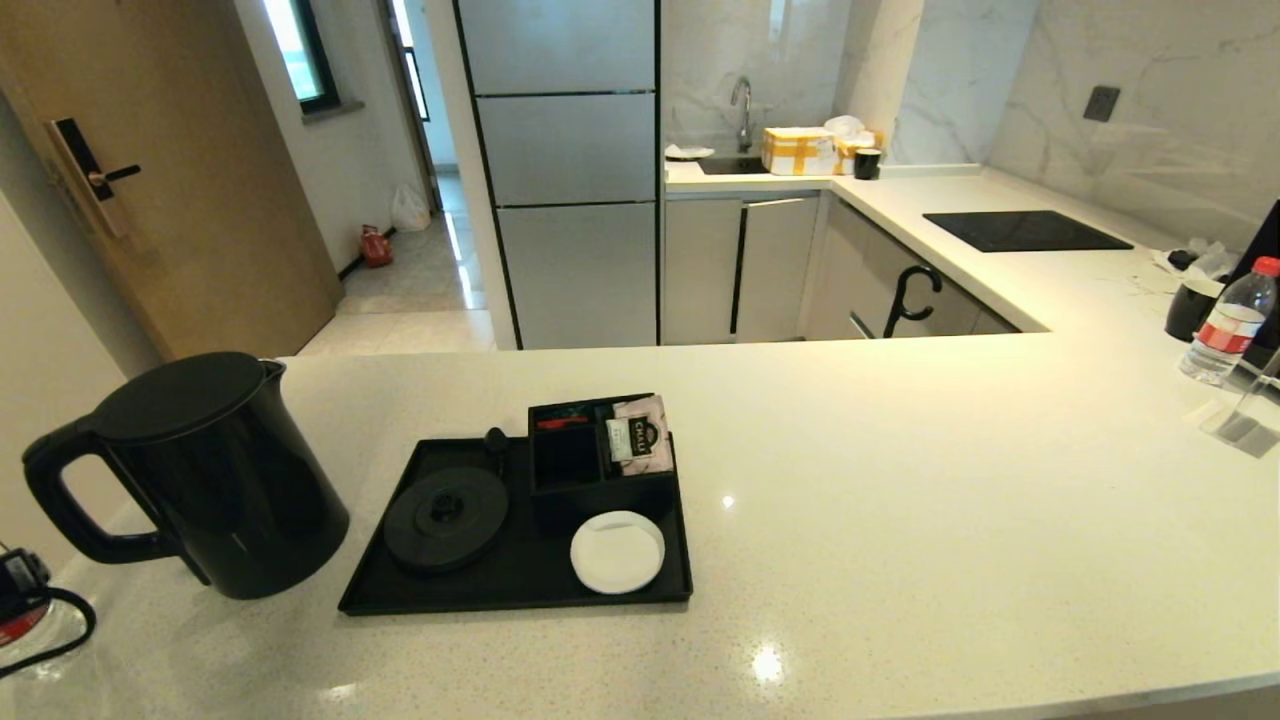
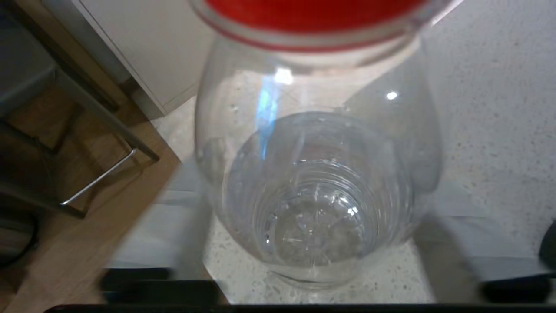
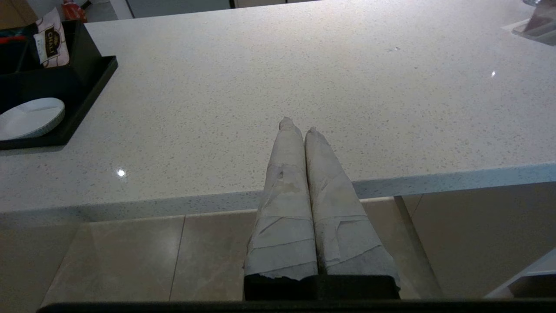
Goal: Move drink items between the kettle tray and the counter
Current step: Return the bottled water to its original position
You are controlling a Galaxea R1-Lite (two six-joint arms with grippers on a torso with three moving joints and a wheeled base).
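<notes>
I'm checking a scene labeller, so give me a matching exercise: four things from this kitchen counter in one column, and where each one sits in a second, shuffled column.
Things:
1. kettle
2. sachet
3. coaster
4. hob

Places:
A. standing in the box on the tray
B. flat on the tray floor, beside the base
C. on the counter, left of the tray
D. set into the far counter run by the wall

Pairs: 1-C, 2-A, 3-B, 4-D
</notes>
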